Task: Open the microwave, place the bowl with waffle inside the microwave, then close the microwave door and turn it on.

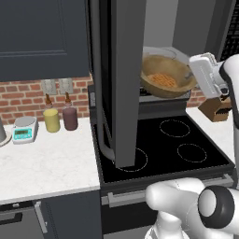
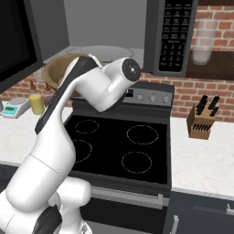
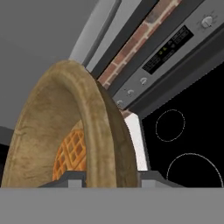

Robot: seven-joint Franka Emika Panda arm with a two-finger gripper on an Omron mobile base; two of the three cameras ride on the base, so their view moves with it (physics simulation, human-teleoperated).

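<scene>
The waffle (image 1: 163,80) is held in the bowl (image 1: 154,81), whose rim at 3 o'clock is clamped by the gripper (image 3: 110,177), at the mouth of the open microwave (image 1: 186,21).

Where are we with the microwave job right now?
Done: the microwave door stands open. In hand: the gripper grips the rim of the bowl, jaws either side of it, with the waffle inside, at the mouth of the microwave, tilted. Left: set the bowl down inside, let go, shut the door, turn it on.
</scene>
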